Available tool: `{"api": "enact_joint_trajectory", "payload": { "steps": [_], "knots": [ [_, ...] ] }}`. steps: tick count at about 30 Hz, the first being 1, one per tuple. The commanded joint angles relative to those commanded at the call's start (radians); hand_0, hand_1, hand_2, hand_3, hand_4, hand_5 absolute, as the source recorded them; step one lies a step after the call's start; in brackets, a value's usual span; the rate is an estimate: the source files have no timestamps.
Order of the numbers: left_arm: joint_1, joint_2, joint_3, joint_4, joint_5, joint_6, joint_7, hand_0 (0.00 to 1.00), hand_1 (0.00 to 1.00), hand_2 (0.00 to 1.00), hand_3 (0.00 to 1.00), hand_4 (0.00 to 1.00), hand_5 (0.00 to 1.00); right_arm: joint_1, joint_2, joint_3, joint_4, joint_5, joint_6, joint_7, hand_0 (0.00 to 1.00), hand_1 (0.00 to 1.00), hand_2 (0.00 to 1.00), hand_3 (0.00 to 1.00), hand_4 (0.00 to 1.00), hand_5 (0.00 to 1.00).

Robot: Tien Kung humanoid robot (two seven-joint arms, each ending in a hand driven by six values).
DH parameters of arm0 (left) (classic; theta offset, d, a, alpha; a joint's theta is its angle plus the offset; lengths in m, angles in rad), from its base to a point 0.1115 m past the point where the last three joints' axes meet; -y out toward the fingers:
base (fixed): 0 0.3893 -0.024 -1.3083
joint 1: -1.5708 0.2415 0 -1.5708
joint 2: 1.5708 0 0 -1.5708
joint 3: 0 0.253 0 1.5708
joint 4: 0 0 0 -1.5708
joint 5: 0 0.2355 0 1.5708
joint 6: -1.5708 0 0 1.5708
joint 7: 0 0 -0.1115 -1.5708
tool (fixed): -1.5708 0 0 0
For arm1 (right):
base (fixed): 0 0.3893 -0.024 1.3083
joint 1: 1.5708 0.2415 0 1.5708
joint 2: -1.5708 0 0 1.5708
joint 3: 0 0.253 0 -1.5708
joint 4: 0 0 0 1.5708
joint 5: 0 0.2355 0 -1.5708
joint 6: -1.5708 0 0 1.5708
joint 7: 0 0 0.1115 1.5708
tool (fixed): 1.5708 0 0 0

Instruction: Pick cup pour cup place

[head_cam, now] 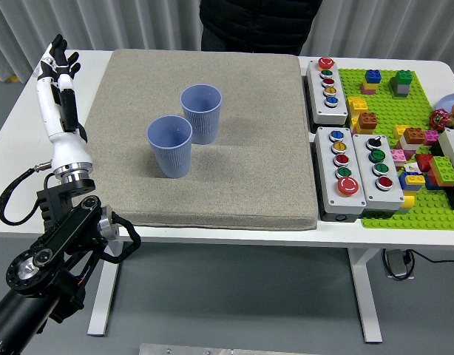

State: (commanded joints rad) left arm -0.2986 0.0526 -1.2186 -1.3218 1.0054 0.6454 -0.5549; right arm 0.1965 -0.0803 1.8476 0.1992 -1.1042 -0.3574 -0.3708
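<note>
From above the robot's side, the white surface (20,148) carries a large grey mat (205,185), and two blue cups stand upright on it, left of its middle. The near cup (170,146) sits just in front and to the left of the far cup (201,113); they look very close, perhaps touching, though I cannot be sure. Both are open at the top, and nothing can be made out inside them.

The left hand (55,81) is raised over the left edge of the surface, beside the mat and well apart from the cups. Its fingers (52,52) point up and away, loosely spread and holding nothing. The black arm runs down to the lower left corner.

To the right of the mat lie three grey button boxes (327,83) with coloured buttons, and beyond them a green building-brick plate (393,111) dotted with coloured bricks. A person in a dark jacket (260,26) stands at the far side.
</note>
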Motion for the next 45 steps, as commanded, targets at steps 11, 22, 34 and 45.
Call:
{"api": "enact_joint_trajectory", "payload": {
  "steps": [11,22,34,45],
  "knots": [
    [0.002,-0.002,-0.006,-0.011,-0.015,0.000,-0.020,0.812,0.819,0.907,0.887,0.696,0.998,0.002,0.002,0.005,0.001,-0.002,-0.004,-0.001,0.669,0.611,0.556,0.555,0.002,0.188],
    [0.010,-0.002,-0.008,-0.011,-0.002,0.000,-0.020,0.938,0.946,0.998,0.998,0.698,0.998,-0.007,0.003,0.003,0.001,-0.007,0.001,0.002,0.669,0.611,0.556,0.554,0.002,0.190],
    [0.014,0.002,0.003,-0.016,0.012,0.000,-0.003,0.992,0.976,0.998,0.998,0.703,0.998,-0.012,0.003,0.004,0.001,-0.014,0.008,0.000,0.669,0.611,0.557,0.554,0.002,0.193],
    [0.016,0.006,0.019,-0.037,-0.029,0.000,-0.020,0.977,0.947,0.998,0.998,0.701,0.998,-0.010,0.002,0.005,0.000,-0.016,0.009,0.001,0.669,0.611,0.557,0.555,0.002,0.194]
  ]
}}
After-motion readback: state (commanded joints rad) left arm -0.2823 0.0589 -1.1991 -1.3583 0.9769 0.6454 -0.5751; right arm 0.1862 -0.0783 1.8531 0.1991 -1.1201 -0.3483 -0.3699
